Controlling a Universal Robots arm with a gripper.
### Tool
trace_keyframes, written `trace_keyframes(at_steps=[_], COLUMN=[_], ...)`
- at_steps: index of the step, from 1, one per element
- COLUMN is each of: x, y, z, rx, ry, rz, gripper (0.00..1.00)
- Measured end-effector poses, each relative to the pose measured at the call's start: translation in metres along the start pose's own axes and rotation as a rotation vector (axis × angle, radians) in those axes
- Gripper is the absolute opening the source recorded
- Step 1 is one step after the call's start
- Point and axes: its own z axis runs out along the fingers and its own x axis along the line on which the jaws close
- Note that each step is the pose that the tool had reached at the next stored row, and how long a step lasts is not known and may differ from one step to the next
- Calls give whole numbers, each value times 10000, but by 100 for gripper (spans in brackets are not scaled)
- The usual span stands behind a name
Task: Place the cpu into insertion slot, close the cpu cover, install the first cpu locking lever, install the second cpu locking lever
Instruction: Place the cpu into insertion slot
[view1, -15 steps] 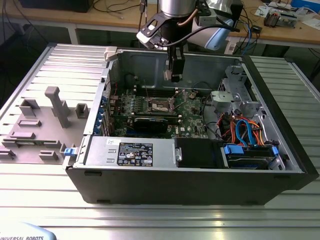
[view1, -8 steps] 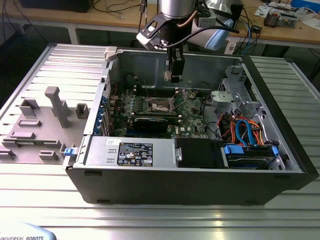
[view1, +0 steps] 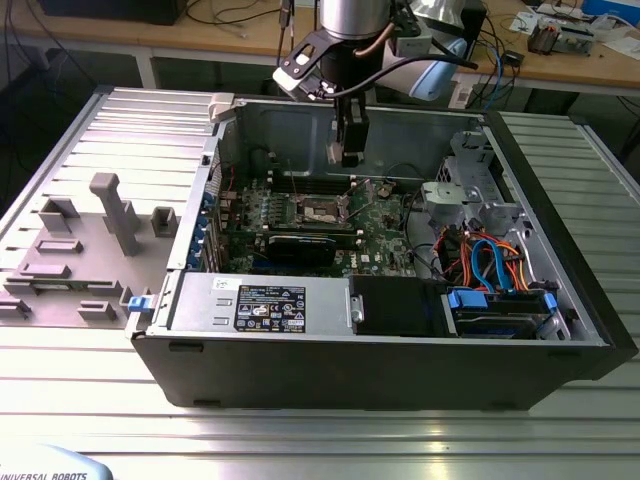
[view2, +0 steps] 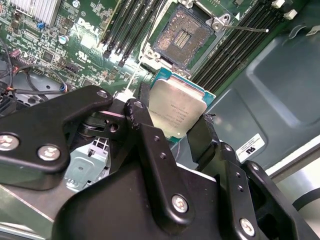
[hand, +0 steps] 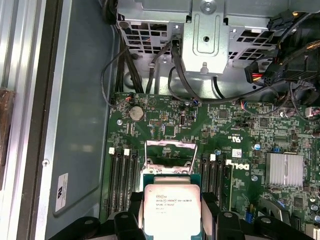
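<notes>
Right, one hand (view1: 348, 152) is down inside the open case (view1: 350, 370), which lies on its side on the bench (view1: 320, 440). Two fingers (view2: 141, 117) are narrowed onto the one cpu (view2: 177, 112), pinching it by opposite edges, silver top facing both wrist views. The chip hangs above the board (hand: 165, 115), close by the one slot (view2: 182, 37). That slot is empty, dark centre bare, cover (hand: 170, 143) swung up. Memory slots (view2: 135, 30) flank it on both sides.
</notes>
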Motion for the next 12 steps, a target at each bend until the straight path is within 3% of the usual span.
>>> trace_keyframes(at_steps=[8, 12], x=[0, 0], y=[-14, -48], z=[59, 137], rx=[2, 2], ry=[-15, -34], rz=[3, 72], gripper=[54, 54])
